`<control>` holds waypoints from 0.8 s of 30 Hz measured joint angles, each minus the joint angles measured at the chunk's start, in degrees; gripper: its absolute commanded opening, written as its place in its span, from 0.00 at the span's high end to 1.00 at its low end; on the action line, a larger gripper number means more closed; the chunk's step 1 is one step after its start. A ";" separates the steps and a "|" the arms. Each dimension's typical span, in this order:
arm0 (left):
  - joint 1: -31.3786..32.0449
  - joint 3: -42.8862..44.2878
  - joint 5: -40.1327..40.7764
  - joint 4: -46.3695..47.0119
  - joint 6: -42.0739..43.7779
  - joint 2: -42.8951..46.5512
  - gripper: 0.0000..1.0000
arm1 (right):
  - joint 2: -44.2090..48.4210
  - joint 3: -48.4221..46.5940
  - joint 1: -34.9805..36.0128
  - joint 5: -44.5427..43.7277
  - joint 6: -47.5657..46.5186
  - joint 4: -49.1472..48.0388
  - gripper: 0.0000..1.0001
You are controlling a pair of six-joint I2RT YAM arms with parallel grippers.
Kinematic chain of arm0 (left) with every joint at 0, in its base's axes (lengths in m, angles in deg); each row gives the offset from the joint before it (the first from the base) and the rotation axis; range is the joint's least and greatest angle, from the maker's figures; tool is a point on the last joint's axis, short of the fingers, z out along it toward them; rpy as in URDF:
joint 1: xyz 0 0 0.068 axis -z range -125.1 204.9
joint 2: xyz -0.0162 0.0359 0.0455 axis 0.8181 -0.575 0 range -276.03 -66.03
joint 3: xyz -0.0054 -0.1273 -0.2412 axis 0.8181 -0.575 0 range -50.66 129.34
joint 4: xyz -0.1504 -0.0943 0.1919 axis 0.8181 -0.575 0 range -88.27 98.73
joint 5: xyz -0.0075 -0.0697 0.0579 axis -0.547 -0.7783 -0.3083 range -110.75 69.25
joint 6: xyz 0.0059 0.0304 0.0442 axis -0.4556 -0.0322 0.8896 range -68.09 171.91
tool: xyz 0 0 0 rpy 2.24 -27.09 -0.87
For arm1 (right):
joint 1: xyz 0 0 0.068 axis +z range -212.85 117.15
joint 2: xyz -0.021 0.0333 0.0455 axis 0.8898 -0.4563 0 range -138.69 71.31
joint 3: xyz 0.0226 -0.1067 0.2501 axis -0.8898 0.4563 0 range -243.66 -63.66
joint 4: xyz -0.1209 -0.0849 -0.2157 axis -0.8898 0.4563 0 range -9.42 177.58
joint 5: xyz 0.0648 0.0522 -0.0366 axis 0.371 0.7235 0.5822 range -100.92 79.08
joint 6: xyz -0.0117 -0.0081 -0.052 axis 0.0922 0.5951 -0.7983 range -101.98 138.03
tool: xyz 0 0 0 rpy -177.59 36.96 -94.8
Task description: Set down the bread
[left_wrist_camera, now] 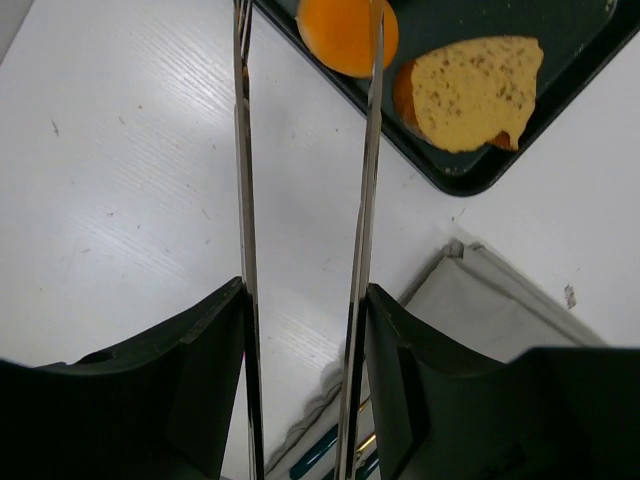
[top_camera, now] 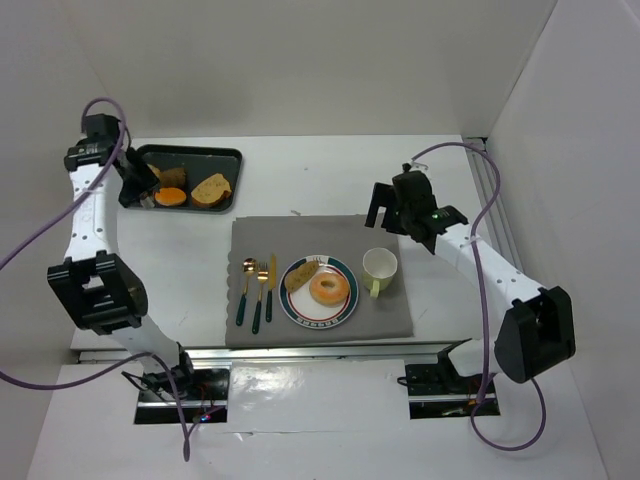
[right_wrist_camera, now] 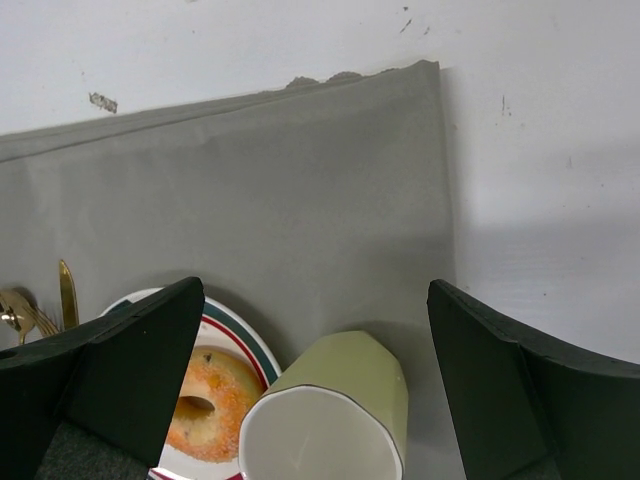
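The left gripper [left_wrist_camera: 305,290] has its black fingers [left_wrist_camera: 205,370] drawn partway in. They press from outside on the two arms of a pair of thin metal tongs [left_wrist_camera: 244,200]. The arms stand apart with nothing between them in view. Their tips run off the top of the left wrist view, so I cannot tell what they touch.

One arm crosses a round orange bread piece [left_wrist_camera: 340,30], which lies beside a tan speckled slice [left_wrist_camera: 475,90] and a dark brown chunk [top_camera: 172,176]. All three lie in a black rectangular tray [left_wrist_camera: 560,90] off the far-left corner of the grey cloth mat [left_wrist_camera: 480,290].

The right gripper [right_wrist_camera: 315,290] hangs over the mat's far-right part, its jaws spread wide and empty.

Near the mat's middle, a white plate with a green and red rim [top_camera: 322,322] carries a ring-shaped golden bun [top_camera: 330,289] and a tan piece [top_camera: 301,274]. A pale green cup [top_camera: 380,268] stands just right of the plate. Gold-and-dark cutlery [top_camera: 258,292] lies on the mat's left part.
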 measured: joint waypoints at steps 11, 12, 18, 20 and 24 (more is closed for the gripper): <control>-11.21 7.48 -14.25 3.26 1.60 -12.35 0.42 | -3.76 1.86 0.00 1.60 -0.07 -0.66 0.00; -11.41 8.35 -14.67 3.50 1.64 -13.81 0.42 | -4.44 1.92 0.00 1.75 -0.07 -0.63 0.00; -11.74 9.88 -14.58 4.20 1.29 -18.78 0.42 | -6.25 1.95 0.00 2.21 -0.07 -0.66 0.00; -11.91 9.88 -14.34 4.44 1.22 -18.88 0.42 | -6.38 1.95 0.00 2.19 -0.07 -0.68 0.00; -12.41 9.88 -14.23 5.57 1.22 -19.17 0.42 | -6.49 1.95 0.00 2.16 -0.07 -0.66 0.00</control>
